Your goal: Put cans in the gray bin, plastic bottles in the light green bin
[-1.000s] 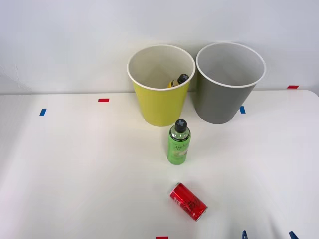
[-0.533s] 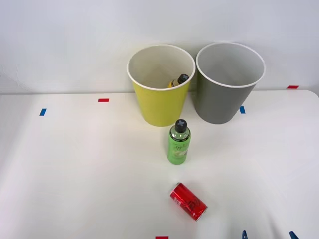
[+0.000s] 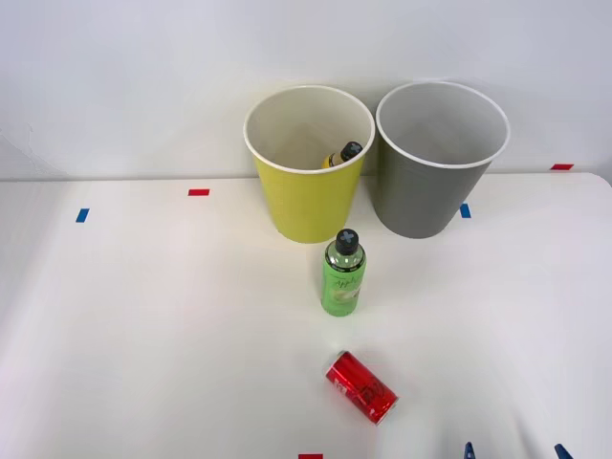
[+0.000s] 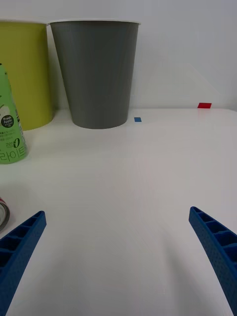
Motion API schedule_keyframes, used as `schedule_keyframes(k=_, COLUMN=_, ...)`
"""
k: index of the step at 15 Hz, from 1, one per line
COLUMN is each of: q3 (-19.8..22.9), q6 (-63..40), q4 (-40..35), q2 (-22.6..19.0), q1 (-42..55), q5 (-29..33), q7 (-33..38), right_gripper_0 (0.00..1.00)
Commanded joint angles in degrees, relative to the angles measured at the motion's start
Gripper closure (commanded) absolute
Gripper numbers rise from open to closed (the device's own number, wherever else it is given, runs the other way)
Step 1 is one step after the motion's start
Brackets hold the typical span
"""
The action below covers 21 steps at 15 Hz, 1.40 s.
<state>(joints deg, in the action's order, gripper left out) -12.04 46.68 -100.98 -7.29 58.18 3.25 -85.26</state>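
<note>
Front view: your right gripper point(image 3: 513, 451), fingers spread and empty, sits just right of the red can point(image 3: 361, 386), which lies on its side, long axis diagonal.

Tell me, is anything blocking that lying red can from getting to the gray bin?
Partly: the green bottle stands upright just beyond the red can, left of the direct line to the gray bin. Otherwise bare table.
</note>
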Motion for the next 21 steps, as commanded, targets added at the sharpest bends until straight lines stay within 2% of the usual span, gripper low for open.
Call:
schedule_keyframes(k=1, q3=0.00, q6=-0.01, q4=0.00, q2=-0.01, q1=0.00, q5=0.00, q7=0.01, right_gripper_0=0.00)
schedule_keyframes(k=21, q3=0.00, q6=-0.01, q4=0.00, q2=-0.01, q1=0.00, q5=0.00, q7=0.01, right_gripper_0=0.00)
